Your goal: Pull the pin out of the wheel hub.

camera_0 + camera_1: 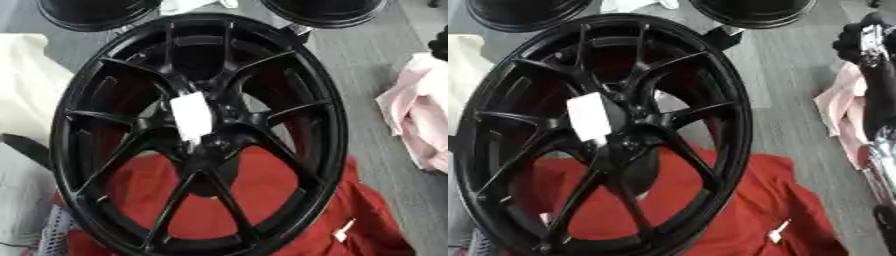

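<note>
Black wheel (199,132): fills the middle of the frame, lying over a red cloth (289,210) at the lower centre, on a grey floor (359,65).
White tab (192,117): sits right at the hub (206,145), centre of frame. I'd guess that's the pin or its tag, can't tell which.
Handling: rim looks heavy and stiff, won't budge; the tab looks light and probably slick, so I'd pinch it low, near the hub.
Right hand (859,42): upper right edge of the right eye view, well apart from the hub; fingers' state, can't tell.
Left hand: not showing.
Extras: pink cloth (420,120) at right, two more dark rims (96,12) along the top.
</note>
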### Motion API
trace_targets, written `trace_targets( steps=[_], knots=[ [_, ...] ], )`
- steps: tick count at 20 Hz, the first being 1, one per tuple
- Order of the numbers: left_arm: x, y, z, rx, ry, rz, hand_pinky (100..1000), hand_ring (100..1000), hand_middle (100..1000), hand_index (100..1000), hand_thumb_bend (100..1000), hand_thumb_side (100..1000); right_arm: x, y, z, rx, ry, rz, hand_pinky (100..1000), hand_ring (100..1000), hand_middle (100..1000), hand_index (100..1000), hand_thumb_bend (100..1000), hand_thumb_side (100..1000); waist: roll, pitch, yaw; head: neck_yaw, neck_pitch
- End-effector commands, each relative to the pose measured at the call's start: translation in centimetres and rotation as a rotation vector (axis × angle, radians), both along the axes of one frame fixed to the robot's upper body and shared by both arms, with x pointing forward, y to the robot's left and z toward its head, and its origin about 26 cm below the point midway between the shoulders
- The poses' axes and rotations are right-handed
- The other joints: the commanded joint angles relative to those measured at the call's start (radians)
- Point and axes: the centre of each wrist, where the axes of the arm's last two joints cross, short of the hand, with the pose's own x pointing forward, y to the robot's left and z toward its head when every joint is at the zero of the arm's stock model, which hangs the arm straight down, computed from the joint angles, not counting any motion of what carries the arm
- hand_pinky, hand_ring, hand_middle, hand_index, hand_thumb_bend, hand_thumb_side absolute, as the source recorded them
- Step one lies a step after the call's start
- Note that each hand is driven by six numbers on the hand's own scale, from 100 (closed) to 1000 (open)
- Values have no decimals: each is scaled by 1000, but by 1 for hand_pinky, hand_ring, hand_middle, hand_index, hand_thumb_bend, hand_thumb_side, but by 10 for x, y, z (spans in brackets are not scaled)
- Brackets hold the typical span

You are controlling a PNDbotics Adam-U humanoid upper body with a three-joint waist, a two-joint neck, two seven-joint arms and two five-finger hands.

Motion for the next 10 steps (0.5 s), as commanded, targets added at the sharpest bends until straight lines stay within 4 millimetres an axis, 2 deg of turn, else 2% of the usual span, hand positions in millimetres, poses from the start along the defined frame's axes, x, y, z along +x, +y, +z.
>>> trace_targets(
  steps=[1, 7, 10],
  knots=[
    [-6, 6, 16, 26, -26, 13, 901, 841, 820, 975, 243, 757, -3, -1, 8, -10, -30, -1, 763, 670, 583, 617, 100, 675, 2, -16, 3, 0, -13],
    [-5, 1, 20, -9, -65, -19, 891, 825, 799, 952, 110, 735, -2, -1, 9, -12, -32, 1, 763, 670, 583, 617, 100, 669, 3, -17, 3, -1, -11],
    [-5, -8, 31, -40, -144, -60, 880, 804, 776, 926, 100, 703, -2, -1, 10, -16, -34, 2, 763, 670, 583, 617, 100, 664, 3, -20, 4, -4, -11]
  ],
)
